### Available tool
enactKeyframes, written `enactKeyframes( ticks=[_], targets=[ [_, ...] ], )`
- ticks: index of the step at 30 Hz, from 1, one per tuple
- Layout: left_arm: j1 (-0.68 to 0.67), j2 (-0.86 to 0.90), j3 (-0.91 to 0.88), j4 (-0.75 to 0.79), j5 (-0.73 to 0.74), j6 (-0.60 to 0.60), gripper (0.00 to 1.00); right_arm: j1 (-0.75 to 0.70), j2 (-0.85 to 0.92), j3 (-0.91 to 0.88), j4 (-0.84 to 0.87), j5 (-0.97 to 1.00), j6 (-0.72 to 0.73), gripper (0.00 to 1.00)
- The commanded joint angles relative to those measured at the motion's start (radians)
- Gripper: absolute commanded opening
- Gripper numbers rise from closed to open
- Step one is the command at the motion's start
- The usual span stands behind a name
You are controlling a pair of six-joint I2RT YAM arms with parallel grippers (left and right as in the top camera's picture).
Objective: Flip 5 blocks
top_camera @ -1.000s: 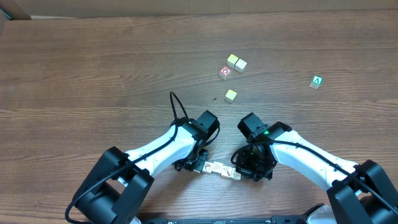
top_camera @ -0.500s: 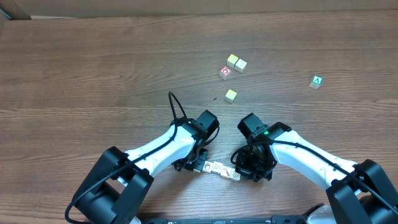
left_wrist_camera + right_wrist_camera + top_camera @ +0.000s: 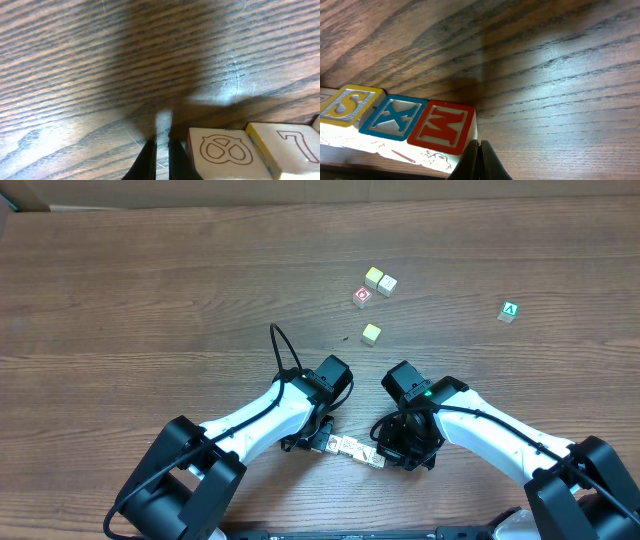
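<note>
Overhead view: the left gripper (image 3: 318,442) sits at the 9 o'clock end of a short row of small pale wooden blocks (image 3: 358,451), low on the brown wood-grain table (image 3: 150,280). Its claw is clenched on nothing. In the left wrist view the two dark fingertips (image 3: 149,152) stand nearly together, just beside the whitish block with a brown pretzel-like outline (image 3: 222,150). At that block's 3 o'clock lies the yellow-edged block bearing a 7 (image 3: 292,150).

The right wrist view shows the far end of the row: the yellow S block (image 3: 345,106), the blue X block (image 3: 392,116) and the red M block (image 3: 442,125), touching one another, with small drawings on their pale side faces. The right gripper (image 3: 397,453) is at the row's 3 o'clock end, clenched and empty, its tips right at the M block's lower corner. Whether they press it cannot be told.

At the row's 12 o'clock, well apart, lie a red-faced cube (image 3: 362,297), two yellow-topped cubes (image 3: 371,333) and a white-topped one; a green cube (image 3: 510,311) lies at about 2 o'clock.

The step in hand looks like bracing the row from both ends. The next move calls for even pressure from both sides while rolling the row over together, or an end block may slip out.
</note>
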Motion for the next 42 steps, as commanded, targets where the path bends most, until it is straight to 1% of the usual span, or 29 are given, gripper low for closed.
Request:
enactKeyframes(
  ticks=[1,11,17,23,26,35,42],
  targets=[
    [-0.001,0.04,-0.024,0.043,-0.024,0.011,0.05,0.021,-0.002,0.0,0.024,-0.039,0.053,0.04],
    [-0.001,0.04,-0.024,0.072,-0.024,0.077,0.05,0.097,-0.002,0.0,0.086,-0.038,0.167,0.04],
    [-0.001,0.04,-0.024,0.072,-0.024,0.106,0.05,0.102,-0.002,0.0,0.108,-0.039,0.234,0.04],
    [-0.001,0.04,-0.024,0.072,-0.024,0.106,0.07,0.102,-0.002,0.0,0.124,-0.042,0.259,0.04],
    [-0.001,0.04,-0.024,0.072,-0.025,0.109,0.07,0.102,-0.002,0.0,0.137,-0.037,0.252,0.04],
    [-0.001,0.04,-0.024,0.072,-0.025,0.131,0.05,0.102,-0.002,0.0,0.151,-0.008,0.093,0.04],
    [-0.001,0.04,-0.024,0.082,-0.025,0.153,0.04,0.102,-0.002,0.0,0.151,0.0,0.073,0.04]
  ],
)
